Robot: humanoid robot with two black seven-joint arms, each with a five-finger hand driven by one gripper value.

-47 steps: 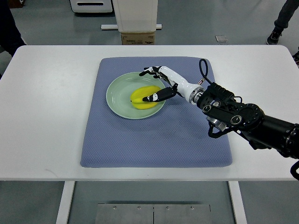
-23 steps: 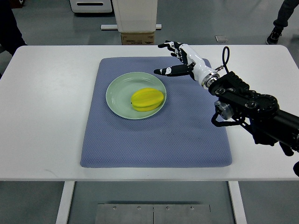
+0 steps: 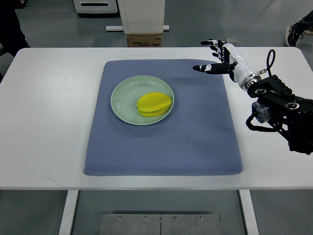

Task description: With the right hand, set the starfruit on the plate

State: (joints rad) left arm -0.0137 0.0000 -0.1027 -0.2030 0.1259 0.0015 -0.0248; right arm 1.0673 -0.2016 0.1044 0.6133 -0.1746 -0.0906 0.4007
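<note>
A yellow starfruit lies on the pale green plate, in its right half. The plate sits on a blue-grey mat. My right hand hovers over the mat's far right corner, well apart from the fruit, with its fingers spread and nothing in them. Its black forearm comes in from the right edge. The left arm does not show.
The white table carries the mat. Beyond its far edge stand a white post and a cardboard box. People's legs and shoes show at the top corners, at the left and right.
My right hand let go of the starfruit on the plate, then rose and drew back to the right, past the mat's far right corner. The fruit stays on the plate.
</note>
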